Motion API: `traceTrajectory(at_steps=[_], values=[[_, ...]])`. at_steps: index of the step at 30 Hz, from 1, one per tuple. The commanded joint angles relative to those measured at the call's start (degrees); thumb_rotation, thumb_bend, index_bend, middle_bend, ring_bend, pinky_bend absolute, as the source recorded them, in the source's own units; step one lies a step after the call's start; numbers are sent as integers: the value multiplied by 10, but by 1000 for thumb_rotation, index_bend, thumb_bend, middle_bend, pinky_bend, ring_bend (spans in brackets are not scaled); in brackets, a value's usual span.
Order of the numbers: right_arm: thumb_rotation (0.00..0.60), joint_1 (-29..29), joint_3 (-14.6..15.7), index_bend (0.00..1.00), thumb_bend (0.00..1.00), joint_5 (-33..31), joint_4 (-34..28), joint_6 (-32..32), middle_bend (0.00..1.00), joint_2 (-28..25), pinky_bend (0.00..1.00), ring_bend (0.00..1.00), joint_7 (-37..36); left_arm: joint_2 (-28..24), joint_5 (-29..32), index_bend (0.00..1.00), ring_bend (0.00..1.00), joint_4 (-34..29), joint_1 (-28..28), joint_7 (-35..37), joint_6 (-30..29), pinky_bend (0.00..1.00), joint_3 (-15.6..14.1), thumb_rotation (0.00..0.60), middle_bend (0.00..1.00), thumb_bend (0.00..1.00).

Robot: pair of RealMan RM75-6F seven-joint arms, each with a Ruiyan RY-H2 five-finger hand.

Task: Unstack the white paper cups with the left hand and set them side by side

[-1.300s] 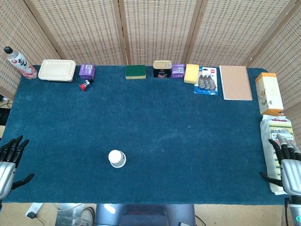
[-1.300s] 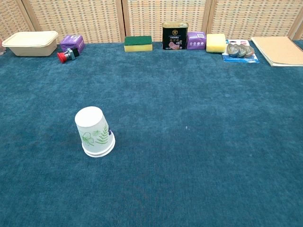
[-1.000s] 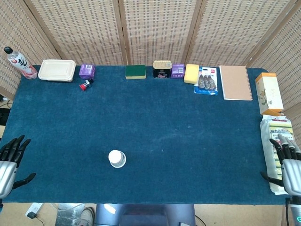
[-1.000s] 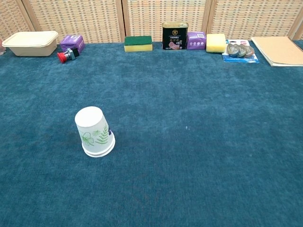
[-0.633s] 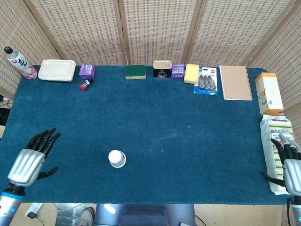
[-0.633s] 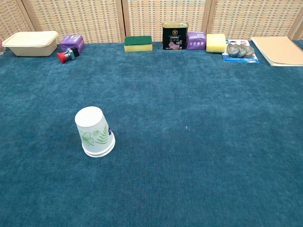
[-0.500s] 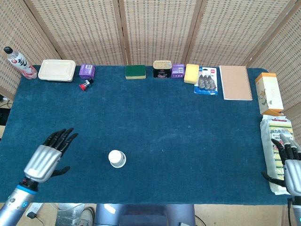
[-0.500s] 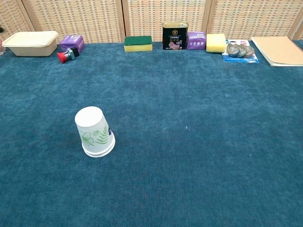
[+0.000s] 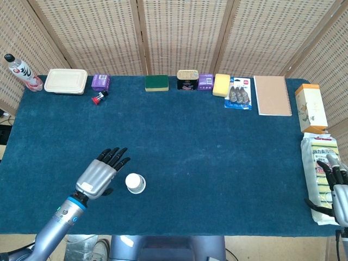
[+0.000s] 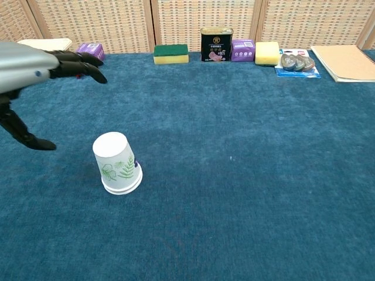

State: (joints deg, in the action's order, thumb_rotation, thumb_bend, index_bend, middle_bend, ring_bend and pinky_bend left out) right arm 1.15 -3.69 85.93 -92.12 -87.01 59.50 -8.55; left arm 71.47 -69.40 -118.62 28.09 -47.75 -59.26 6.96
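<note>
One upturned stack of white paper cups (image 9: 135,182) on the blue cloth (image 9: 217,152), seemingly two judging by the doubled rim, just right of the empty, spread-fingered left hand (image 9: 100,174); right hand (image 9: 338,190) holding nothing, fingers apart.

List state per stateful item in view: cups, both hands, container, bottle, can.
white paper cups: nested, upside down, untouched
left hand: open, fingers spread, beside the cups, not touching
right hand: holds nothing, fingers apart, at the table's right edge by the bag
lidded container: closed
bottle: capped
can: unopened, upright
notebook: closed
</note>
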Motion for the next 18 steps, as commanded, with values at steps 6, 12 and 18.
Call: traceTrajectory(at_steps=[6, 12, 18], values=[[600, -1, -1, 112, 77, 0, 3, -1, 0, -5, 0, 0, -14, 57, 80, 170, 0, 0, 47, -70, -14, 100, -7, 600, 0, 129], [600, -1, -1, 112, 77, 0, 4, 1, 0, -7, 0, 0, -20, 78, 122, 219, 0, 4, 73, -95, -29, 100, -11, 600, 0, 178], [600, -1, 0, 112, 78, 0, 5, 1, 0, -7, 0, 0, -23, 90, 148, 264, 0, 8, 90, -106, -41, 100, -17, 600, 0, 179]])
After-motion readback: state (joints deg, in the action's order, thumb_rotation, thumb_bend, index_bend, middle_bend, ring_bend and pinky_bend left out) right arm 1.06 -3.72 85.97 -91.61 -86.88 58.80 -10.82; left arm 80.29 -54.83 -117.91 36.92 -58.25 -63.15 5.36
